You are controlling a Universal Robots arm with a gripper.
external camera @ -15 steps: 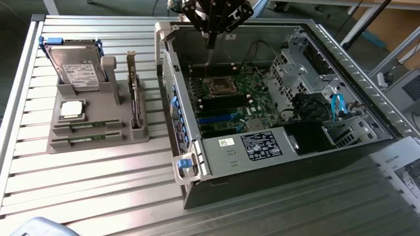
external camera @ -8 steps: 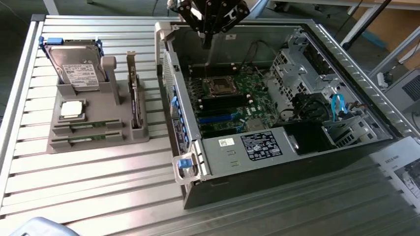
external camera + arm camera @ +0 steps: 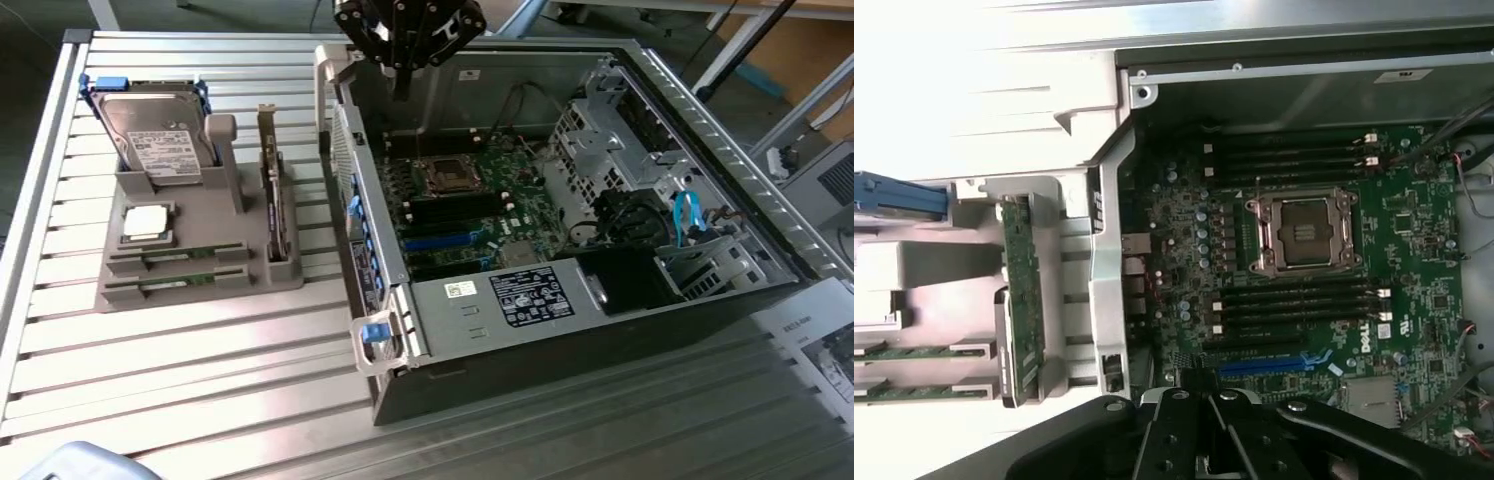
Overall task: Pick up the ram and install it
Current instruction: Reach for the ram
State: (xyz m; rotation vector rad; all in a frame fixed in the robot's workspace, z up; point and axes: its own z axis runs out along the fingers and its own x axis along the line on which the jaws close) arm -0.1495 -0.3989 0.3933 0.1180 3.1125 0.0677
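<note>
Two green ram sticks (image 3: 174, 263) lie in the front slots of the grey holder (image 3: 134, 295) at the exterior view's left; in the wrist view they appear as ram sticks (image 3: 914, 351). My gripper (image 3: 400, 92) hangs over the motherboard of the open computer case (image 3: 534, 330), well apart from the ram. Seen from the wrist, the gripper (image 3: 1199, 390) is shut, fingers together with nothing visible between them, above the motherboard (image 3: 1414, 330). Empty black memory slots (image 3: 1294, 300) run on both sides of the processor socket (image 3: 1304, 232).
The holder also carries a hard drive (image 3: 160, 135), a silver processor chip (image 3: 147, 222) and an upright expansion card (image 3: 274, 200). Inside the case sit cables (image 3: 687, 215), a drive cage (image 3: 587, 130) and a black power unit (image 3: 627, 280). A slatted metal table (image 3: 200, 380) lies underneath.
</note>
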